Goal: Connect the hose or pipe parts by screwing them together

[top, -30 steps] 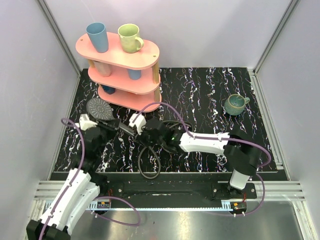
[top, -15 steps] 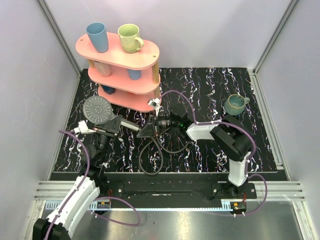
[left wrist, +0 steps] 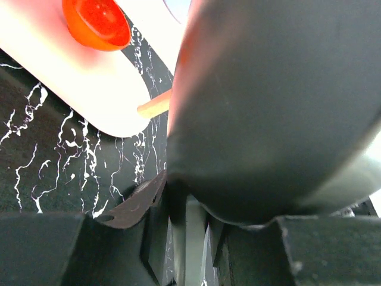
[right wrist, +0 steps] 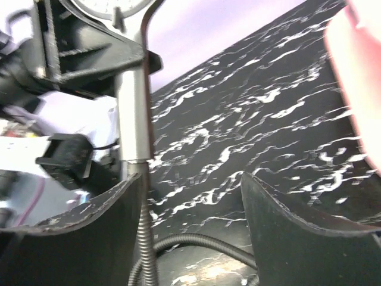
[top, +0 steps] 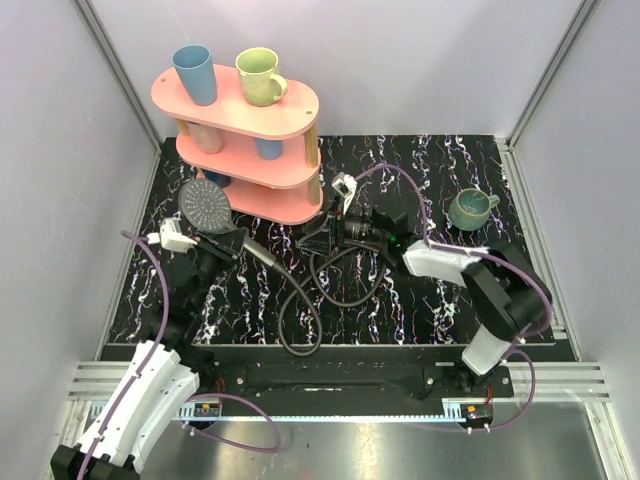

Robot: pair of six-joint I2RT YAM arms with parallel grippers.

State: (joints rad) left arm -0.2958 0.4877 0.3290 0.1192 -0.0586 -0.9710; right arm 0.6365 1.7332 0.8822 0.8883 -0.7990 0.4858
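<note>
The dark grey shower head (top: 205,204) hangs tilted over the left of the mat, dotted face up. My left gripper (top: 216,244) is shut on its straight handle (top: 250,250). In the left wrist view the head (left wrist: 274,107) fills the frame and the handle (left wrist: 191,238) sits between the fingers. The black coiled hose (top: 300,320) runs from the handle's end and loops on the mat. My right gripper (top: 315,238) stands open just right of that joint, holding nothing. In the right wrist view the handle (right wrist: 134,119) and hose (right wrist: 146,250) pass beside the left finger (right wrist: 77,238).
A pink three-tier shelf (top: 240,105) with several cups stands at the back left, close behind the shower head. A teal mug (top: 470,208) sits at the back right. The black marbled mat (top: 420,300) is bounded by side walls and a metal rail at the front.
My right gripper has opened, let go of the hose end at the handle, and drawn back to the right. The left gripper has tilted the shower head slightly toward the shelf.
</note>
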